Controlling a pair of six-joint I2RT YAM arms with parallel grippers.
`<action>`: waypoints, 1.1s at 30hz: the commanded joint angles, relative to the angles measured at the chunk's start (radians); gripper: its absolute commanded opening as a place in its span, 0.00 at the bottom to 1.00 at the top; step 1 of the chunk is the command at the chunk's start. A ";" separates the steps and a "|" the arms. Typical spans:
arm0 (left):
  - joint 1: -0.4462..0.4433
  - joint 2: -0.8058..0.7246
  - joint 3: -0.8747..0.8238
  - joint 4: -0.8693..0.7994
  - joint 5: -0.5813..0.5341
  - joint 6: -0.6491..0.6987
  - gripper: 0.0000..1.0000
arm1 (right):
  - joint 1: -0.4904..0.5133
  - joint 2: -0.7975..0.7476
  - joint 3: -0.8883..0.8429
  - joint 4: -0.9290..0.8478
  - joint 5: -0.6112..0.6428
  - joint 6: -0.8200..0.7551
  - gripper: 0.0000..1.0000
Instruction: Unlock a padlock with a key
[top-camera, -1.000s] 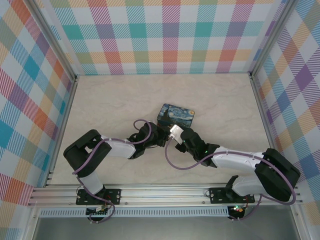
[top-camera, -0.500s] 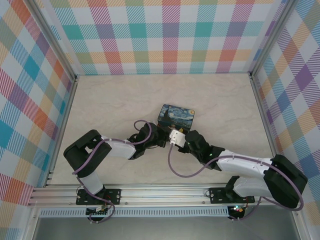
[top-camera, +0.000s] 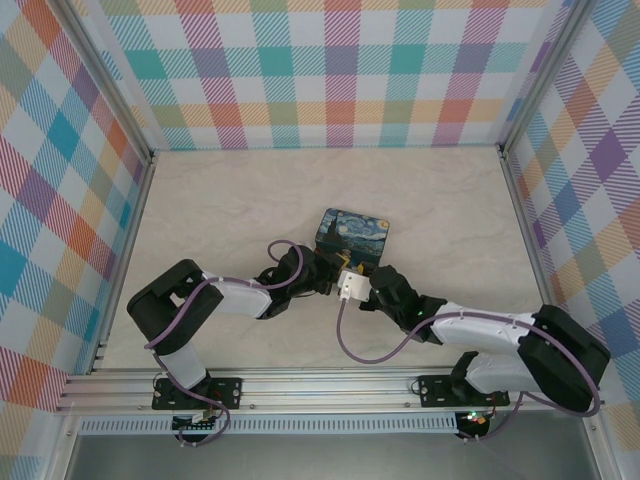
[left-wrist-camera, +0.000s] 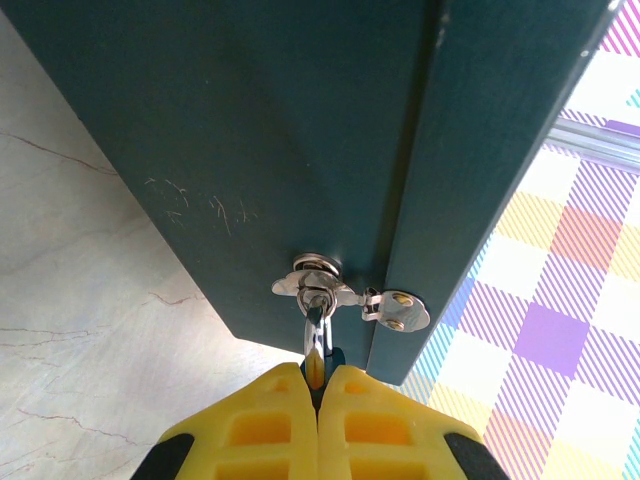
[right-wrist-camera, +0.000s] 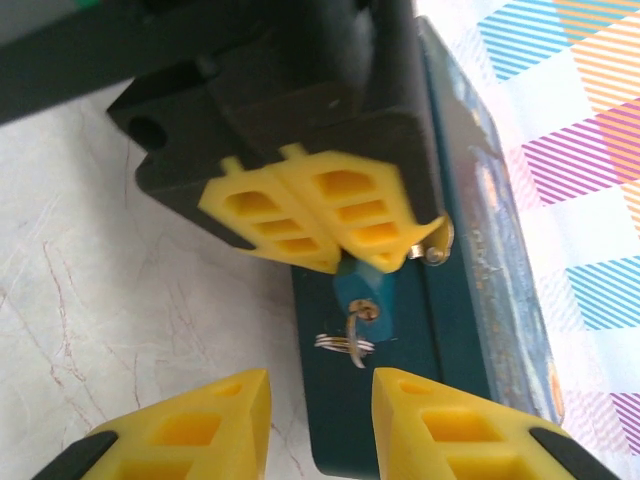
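box (top-camera: 352, 232) on table (top-camera: 220, 210), left claw (left-wrist-camera: 320, 380) before it

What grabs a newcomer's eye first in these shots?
The dark box with the swirly painted lid, mid-table where both arms meet. Against its side, the yellow left fingers are shut on a thin silvery piece hanging from the clasp. The right fingers hover open just short of it, empty.
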 joint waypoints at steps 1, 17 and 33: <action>-0.001 -0.024 0.001 0.074 0.009 -0.017 0.00 | 0.008 0.031 0.032 0.081 -0.006 -0.019 0.31; -0.002 -0.016 0.005 0.071 0.014 -0.017 0.00 | 0.009 0.054 0.040 0.130 0.036 -0.061 0.33; -0.002 -0.017 0.006 0.075 0.015 -0.019 0.00 | 0.008 0.110 0.063 0.121 0.087 0.012 0.07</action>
